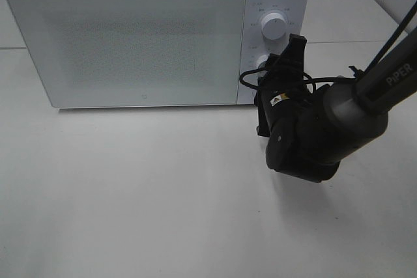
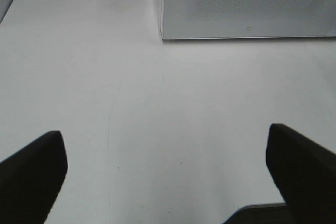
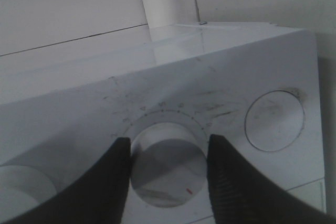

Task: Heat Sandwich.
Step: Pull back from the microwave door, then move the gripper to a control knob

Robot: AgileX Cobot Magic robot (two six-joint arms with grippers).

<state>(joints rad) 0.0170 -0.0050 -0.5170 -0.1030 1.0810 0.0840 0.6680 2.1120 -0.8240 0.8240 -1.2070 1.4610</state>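
a white microwave (image 1: 130, 37) stands at the back of a white table (image 1: 130, 193) with its door closed. its control panel is on the right side and has 2 knobs, the upper knob (image 1: 273, 25) in plain sight and the lower knob (image 1: 262, 62) mostly hidden behind the black arm that comes in from the right.

the right gripper (image 1: 285, 56) is up against that panel. in the right wrist view the right gripper (image 3: 167, 153) has its 2 dark fingers (image 3: 113, 182) on either side of the lower knob (image 3: 167, 166), each pressed to the knob's rim, so it is closed around the knob. a small red mark shows on the knob's face, tick marks ring it, and a flat round disc (image 3: 274, 120) sits on the panel just beside it.

the left gripper (image 2: 168, 171) hangs over bare table near the front of the microwave (image 2: 247, 3), its fingers (image 2: 31, 177) spread wide with nothing between them.

the sandwich shows in none of the 3 views, so where it lies cannot be told.
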